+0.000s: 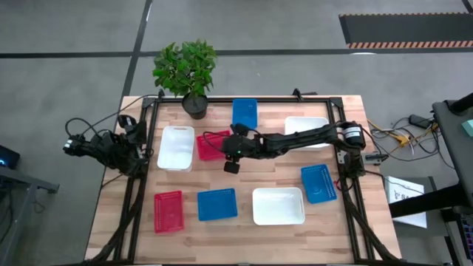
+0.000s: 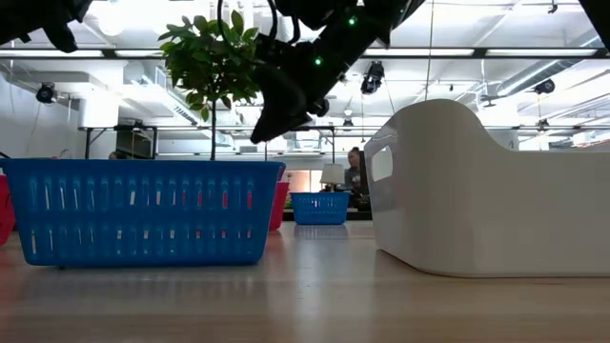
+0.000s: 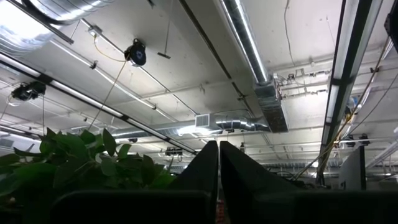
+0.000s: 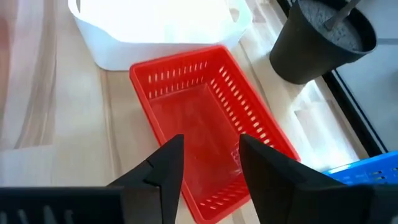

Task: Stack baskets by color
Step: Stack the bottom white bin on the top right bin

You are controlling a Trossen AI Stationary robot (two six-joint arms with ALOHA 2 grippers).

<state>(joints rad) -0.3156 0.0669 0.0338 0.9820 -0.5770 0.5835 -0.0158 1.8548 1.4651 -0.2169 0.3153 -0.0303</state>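
The right end effector (image 1: 231, 153) hovers over the red basket (image 4: 208, 146) in the middle of the surface (image 1: 340, 230), fingers (image 4: 166, 163) spread apart with nothing between them. That basket sits flat beside a white basket (image 1: 176, 147), near the potted plant (image 1: 186, 72). Another red basket (image 1: 168, 211), 3 blue ones and 2 more white ones lie scattered around. The left end effector (image 3: 218, 177) is parked off the surface's left edge, fingers pressed together, pointing at the ceiling.
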